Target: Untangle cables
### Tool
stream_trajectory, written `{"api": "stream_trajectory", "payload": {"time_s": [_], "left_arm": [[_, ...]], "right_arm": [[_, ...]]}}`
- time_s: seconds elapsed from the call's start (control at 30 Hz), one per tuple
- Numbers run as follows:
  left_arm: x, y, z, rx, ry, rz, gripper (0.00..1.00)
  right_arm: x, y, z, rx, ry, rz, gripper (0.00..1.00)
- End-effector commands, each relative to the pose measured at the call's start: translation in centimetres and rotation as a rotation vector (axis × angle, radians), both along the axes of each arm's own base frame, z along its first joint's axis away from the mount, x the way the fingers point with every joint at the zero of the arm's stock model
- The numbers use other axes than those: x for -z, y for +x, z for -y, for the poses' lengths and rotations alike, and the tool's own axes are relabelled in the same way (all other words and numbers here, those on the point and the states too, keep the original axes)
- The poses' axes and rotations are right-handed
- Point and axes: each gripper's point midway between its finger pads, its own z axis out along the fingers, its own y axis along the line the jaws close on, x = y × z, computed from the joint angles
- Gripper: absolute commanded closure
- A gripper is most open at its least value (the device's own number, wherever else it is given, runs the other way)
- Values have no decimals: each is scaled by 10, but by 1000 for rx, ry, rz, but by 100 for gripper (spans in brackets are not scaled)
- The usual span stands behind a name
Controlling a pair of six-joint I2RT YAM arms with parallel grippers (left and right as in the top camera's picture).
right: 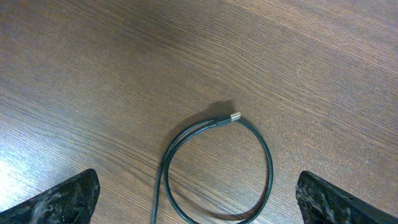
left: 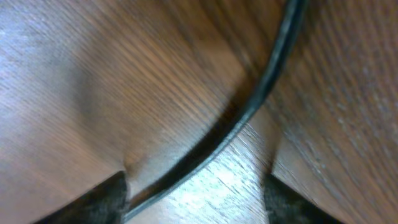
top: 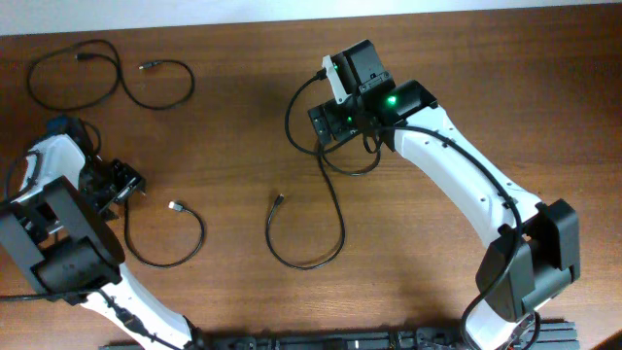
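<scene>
Three thin black cables lie apart on the wooden table. One curls at the far left (top: 97, 73). A second (top: 165, 261) arcs from my left gripper (top: 123, 183) round to a small plug (top: 174, 206). In the left wrist view this cable (left: 249, 112) lies on the wood between the parted fingers, close to the left fingertip (left: 106, 196); my left gripper (left: 196, 199) is open. The third cable (top: 326, 248) runs from a plug (top: 279, 199) up to a loop under my right gripper (top: 330, 124). My right gripper (right: 198, 186) stands wide open above that loop (right: 268, 168) and its plug (right: 234, 116).
The table's far edge (top: 292, 24) meets a white surface at the top. A black rail (top: 321, 342) runs along the near edge between the two arm bases. The right arm (top: 466, 175) stretches diagonally across the right half.
</scene>
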Motion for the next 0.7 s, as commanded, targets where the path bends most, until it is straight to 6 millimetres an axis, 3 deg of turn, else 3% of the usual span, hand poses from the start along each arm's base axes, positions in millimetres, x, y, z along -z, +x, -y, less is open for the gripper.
{"api": "stream_trajectory", "payload": {"time_s": [0.0, 0.2, 0.33, 0.5, 0.67], "left_arm": [[8, -4, 1, 19, 7, -3, 44], [9, 3, -3, 16, 22, 26, 99], [9, 10, -2, -92, 9, 61, 100], [-9, 52, 26, -152, -318, 319, 100], [-34, 57, -8, -441, -388, 369, 100]], "right_arm": [[6, -1, -3, -10, -2, -12, 2], [6, -2, -3, -10, -2, -12, 2], [6, -3, -2, -10, -4, -17, 2], [8, -5, -1, -10, -10, -28, 2], [9, -5, -1, -10, -11, -31, 2]]}}
